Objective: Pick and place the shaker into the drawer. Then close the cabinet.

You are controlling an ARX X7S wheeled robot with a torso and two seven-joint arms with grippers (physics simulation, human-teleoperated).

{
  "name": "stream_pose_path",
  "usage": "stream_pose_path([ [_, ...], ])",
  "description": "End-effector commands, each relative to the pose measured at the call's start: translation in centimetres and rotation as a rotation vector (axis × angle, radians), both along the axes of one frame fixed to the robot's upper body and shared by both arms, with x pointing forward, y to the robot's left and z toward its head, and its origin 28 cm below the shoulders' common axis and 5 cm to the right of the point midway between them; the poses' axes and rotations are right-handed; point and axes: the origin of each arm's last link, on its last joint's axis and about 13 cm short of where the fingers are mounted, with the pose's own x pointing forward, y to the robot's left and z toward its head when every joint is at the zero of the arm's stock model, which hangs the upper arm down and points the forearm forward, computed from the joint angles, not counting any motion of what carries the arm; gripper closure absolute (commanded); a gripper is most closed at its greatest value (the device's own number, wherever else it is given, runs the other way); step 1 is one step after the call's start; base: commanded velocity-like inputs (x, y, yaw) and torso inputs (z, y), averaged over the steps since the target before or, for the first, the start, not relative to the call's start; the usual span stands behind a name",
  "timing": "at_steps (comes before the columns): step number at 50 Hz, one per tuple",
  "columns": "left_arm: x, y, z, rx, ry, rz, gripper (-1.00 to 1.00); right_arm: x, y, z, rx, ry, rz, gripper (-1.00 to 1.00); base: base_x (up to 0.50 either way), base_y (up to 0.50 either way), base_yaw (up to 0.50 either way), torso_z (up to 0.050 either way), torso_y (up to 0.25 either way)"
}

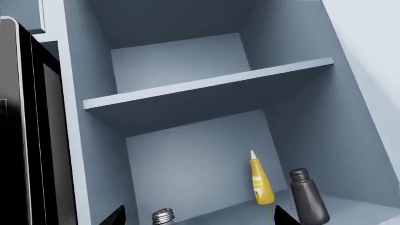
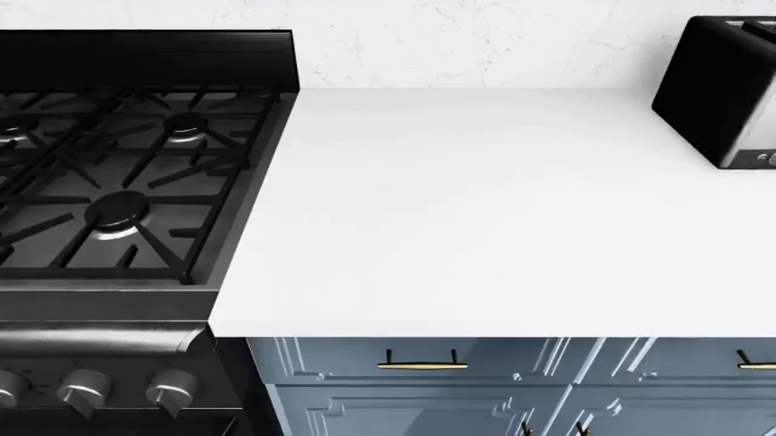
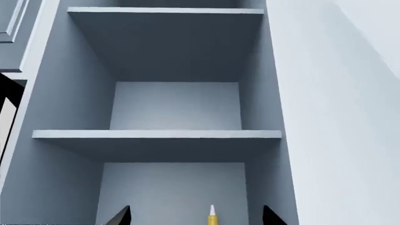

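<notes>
Drawers are in view in the head view. My left gripper (image 1: 198, 216) is open, its two dark fingertips (image 1: 115, 215) wide apart with nothing between them, facing an open blue-grey cabinet (image 1: 206, 93). My right gripper (image 3: 195, 216) is also open and empty, facing the same kind of shelved cabinet (image 3: 156, 134). Neither arm shows in the head view.
On the cabinet floor stand a yellow nozzle bottle (image 1: 261, 180), a dark grey bottle (image 1: 307, 197) and a silvery threaded bottle neck (image 1: 162, 216). The head view holds a white counter (image 2: 485, 209), a black gas stove (image 2: 122, 182), a black toaster (image 2: 725, 91) and panelled drawer fronts with brass handles (image 2: 422, 365).
</notes>
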Motion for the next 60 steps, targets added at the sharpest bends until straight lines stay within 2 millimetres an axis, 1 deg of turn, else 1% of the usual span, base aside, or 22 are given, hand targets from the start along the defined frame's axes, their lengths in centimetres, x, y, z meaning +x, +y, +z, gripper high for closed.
stream_pose_path([
  [1,0.3,0.7,-0.3,-0.027,0.072,0.020,-1.00,0.5,0.2,0.9,-0.051,-0.001,-0.056,-1.00,0.00,0.00,0.00,0.000,0.000],
  [8,0.2,0.6,-0.3,-0.041,0.082,0.013,-1.00,0.4,0.5,0.9,-0.064,0.008,-0.033,-1.00,0.00,0.00,0.00,0.000,0.000],
  [19,-1.1,-0.2,0.7,-0.078,0.043,-0.087,-1.00,-0.2,0.7,1.2,-0.041,-0.005,0.008,-1.00,0.00,0.00,0.00,0.000,0.000],
  [31,-0.8,-1.1,0.3,-0.072,0.044,-0.124,-1.00,-0.5,1.6,0.6,-0.033,0.011,0.073,-1.00,0.00,0.00,0.00,0.000,0.000],
  [47,-0.7,-0.9,0.3,-0.065,0.045,-0.113,-1.00,-0.3,1.6,0.3,-0.049,0.009,0.068,-1.00,0.00,0.00,0.00,0.000,0.000],
  [60,-0.6,-0.6,0.4,-0.057,0.040,-0.077,-1.00,-0.2,1.7,-0.1,-0.057,0.015,0.084,-1.00,0.18,0.00,0.00,0.000,0.000],
])
